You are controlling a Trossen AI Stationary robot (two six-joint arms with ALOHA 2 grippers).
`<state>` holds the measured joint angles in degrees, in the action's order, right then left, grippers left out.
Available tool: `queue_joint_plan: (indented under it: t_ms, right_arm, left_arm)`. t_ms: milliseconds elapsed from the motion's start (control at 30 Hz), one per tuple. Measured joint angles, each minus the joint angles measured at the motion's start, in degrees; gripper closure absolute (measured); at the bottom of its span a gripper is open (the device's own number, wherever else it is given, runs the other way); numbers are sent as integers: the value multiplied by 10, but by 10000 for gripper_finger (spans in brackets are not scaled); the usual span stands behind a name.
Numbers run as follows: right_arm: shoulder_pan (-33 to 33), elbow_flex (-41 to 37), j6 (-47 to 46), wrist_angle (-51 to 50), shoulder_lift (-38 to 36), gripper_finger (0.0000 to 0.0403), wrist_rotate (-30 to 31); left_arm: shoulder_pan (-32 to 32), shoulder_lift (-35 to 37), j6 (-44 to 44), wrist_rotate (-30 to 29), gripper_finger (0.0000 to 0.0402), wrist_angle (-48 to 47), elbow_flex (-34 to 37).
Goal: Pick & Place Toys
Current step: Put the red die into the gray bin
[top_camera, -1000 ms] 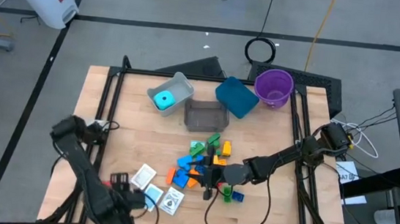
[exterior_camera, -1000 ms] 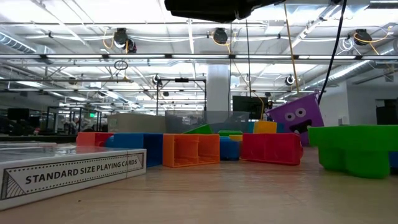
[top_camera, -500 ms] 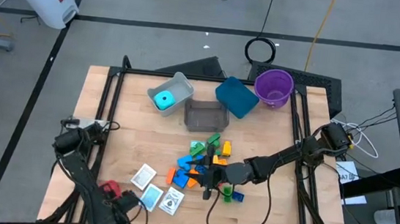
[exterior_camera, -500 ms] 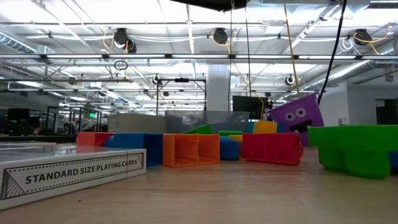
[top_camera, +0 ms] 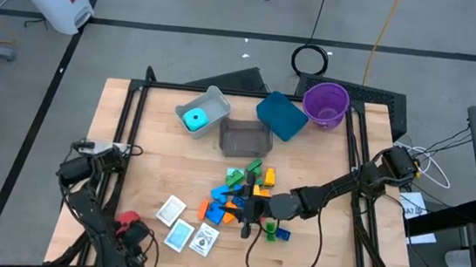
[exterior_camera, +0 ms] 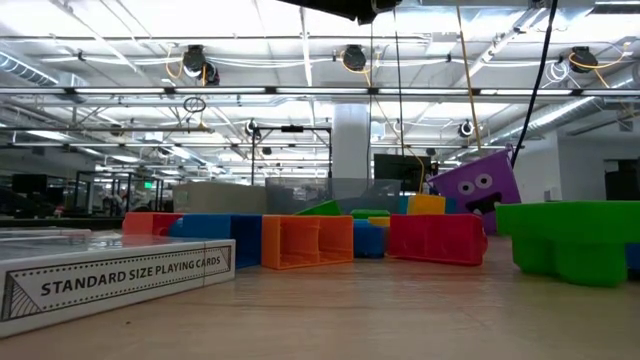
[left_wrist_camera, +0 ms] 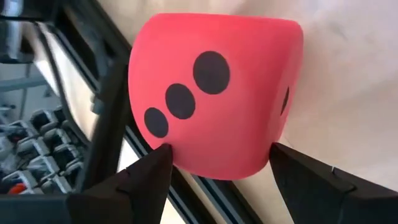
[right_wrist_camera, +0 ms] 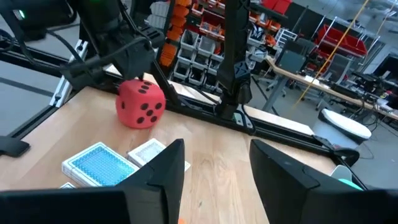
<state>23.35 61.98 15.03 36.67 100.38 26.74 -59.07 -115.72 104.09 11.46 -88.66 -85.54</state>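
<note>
The left gripper (top_camera: 128, 226) holds the red die (top_camera: 128, 221) by the table (top_camera: 314, 255) edge; right gripper (top_camera: 249, 215) open over the bricks (top_camera: 236, 195).

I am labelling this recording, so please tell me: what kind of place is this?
Probably a robotics lab or workshop in a large industrial hall: bare ceiling pipes run overhead, shelves of parts bins line the room, and cables trail over the taped floor around the wooden table.
</note>
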Motion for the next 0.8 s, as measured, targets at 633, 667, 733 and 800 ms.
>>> queue_joint_plan:
  t_ms: [633, 667, 733, 800]
  right_arm:
    - [1, 0, -11, -1, 0, 248, 0]
    - [1, 0, -11, -1, 0, 248, 0]
    - [2, 0, -10, -1, 0, 249, 0]
    - [3, 0, -10, -1, 0, 249, 0]
  left_arm:
    - [24, -3, -50, -114, 130, 2, 29]
    - [26, -3, -51, -114, 130, 2, 29]
    - [28, -3, -54, -111, 130, 3, 29]
    - [33, -3, -52, -104, 130, 3, 28]
